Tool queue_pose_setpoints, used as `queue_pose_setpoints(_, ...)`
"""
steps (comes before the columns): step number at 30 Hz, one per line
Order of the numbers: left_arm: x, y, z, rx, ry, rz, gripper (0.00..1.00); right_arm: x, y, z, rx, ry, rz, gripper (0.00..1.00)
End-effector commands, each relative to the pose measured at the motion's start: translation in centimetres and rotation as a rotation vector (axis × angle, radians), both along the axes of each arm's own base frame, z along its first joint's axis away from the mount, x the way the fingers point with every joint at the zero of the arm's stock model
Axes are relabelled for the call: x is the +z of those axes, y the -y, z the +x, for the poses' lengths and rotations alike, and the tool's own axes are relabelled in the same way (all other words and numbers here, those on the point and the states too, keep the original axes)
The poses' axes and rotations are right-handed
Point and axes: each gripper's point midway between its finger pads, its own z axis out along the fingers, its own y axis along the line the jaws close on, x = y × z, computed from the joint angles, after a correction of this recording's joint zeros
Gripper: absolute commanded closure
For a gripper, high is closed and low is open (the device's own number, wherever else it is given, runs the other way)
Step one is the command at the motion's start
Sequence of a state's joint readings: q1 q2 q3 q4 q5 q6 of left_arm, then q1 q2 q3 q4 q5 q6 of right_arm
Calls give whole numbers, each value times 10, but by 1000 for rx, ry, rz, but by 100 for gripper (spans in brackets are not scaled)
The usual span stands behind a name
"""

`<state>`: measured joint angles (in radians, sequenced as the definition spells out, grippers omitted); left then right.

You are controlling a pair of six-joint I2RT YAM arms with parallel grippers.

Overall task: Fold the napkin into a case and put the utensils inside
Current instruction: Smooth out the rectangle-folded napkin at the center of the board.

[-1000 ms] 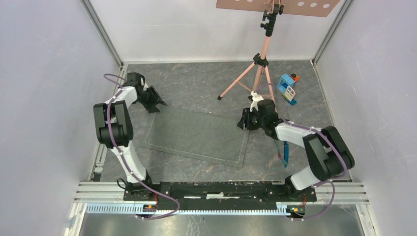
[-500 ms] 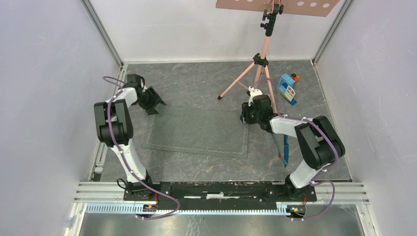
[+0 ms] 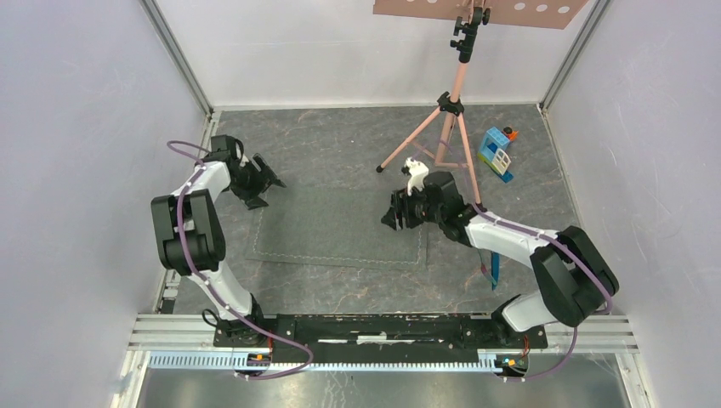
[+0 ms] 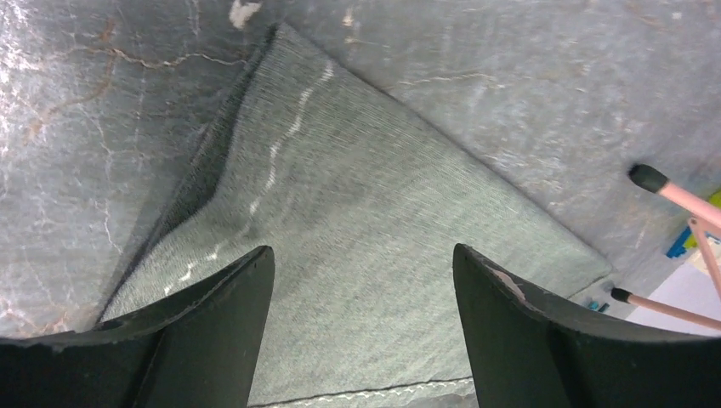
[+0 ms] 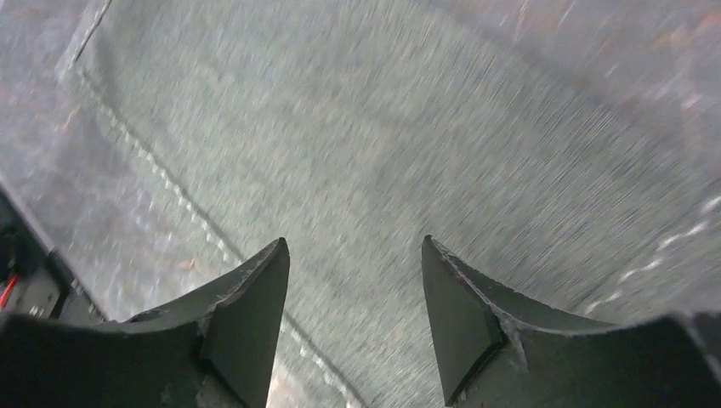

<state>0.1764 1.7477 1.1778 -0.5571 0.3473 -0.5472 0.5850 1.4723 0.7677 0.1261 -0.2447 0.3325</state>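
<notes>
Napkin (image 3: 340,228): your dark grey stitched cloth, lying flat.
Left gripper (image 4: 361,263): spread, empty, at its far-left corner.
Right gripper (image 5: 355,246): spread, empty, above it.

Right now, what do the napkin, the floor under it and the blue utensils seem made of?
The napkin looks like woven cloth, matte grey: fine ribbed weave, with a pale stitched line near its edge. The floor looks like marbled stone or a stone-print sheet, faintly glossy, with pale veins. The utensils are slim and blue, probably plastic; too small to be sure.
</notes>
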Motion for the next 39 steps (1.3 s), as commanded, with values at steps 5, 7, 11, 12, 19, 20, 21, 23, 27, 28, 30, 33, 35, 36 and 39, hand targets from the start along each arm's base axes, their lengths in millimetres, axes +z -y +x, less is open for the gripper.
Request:
queue_pose_setpoints(5, -47, -37, -15, 16, -185, 184, 14, -33, 6, -67, 123, -143, 97, 37)
queue_pose_setpoints(7, -48, -42, -24, 2, -227, 221, 13, -46, 20, -70, 80, -153, 49, 37)
queue_pose_setpoints(11, -5, -47, -37, 7, -143, 310, 11, -67, 55, -74, -35, -157, -92, 38)
queue_pose_setpoints(12, 9, -46, -41, 13, -101, 314, 9, -65, 60, -73, -47, -140, -109, 38)
queue_pose_setpoints(19, 22, -10, -66, 25, -48, 139, 3, -17, 17, -52, 48, -76, 43, 35)
queue_pose_setpoints(20, 13, -9, -69, 37, -72, 125, 3, -14, 9, -47, 62, -81, 66, 35)
queue_pose_setpoints(21, 6, -8, -71, 57, -97, 113, 3, -15, 4, -40, 61, -89, 68, 36)
queue_pose_setpoints(23, -9, -5, -74, 82, -138, 87, 3, -22, 0, -30, 46, -100, 63, 36)
queue_pose_setpoints(27, -32, -18, -90, 175, -221, 133, 3, -44, 10, -24, -7, -116, 11, 38)
queue_pose_setpoints(28, -37, -22, -94, 199, -238, 141, 2, -49, 15, -24, -21, -119, -2, 38)
queue_pose_setpoints(30, -45, -31, -103, 249, -277, 172, 2, -63, 32, -28, -62, -128, -55, 38)
queue_pose_setpoints(33, -49, -43, -118, 293, -318, 220, 2, -80, 62, -34, -130, -140, -122, 37)
queue_pose_setpoints(35, -41, -49, -119, 293, -286, 258, 2, -85, 80, -36, -163, -152, -151, 37)
queue_pose_setpoints(36, -35, -49, -118, 286, -260, 258, 2, -84, 86, -35, -169, -150, -169, 36)
queue_pose_setpoints(39, -7, -31, -103, 225, -130, 167, 2, -59, 78, -24, -108, -102, -171, 34)
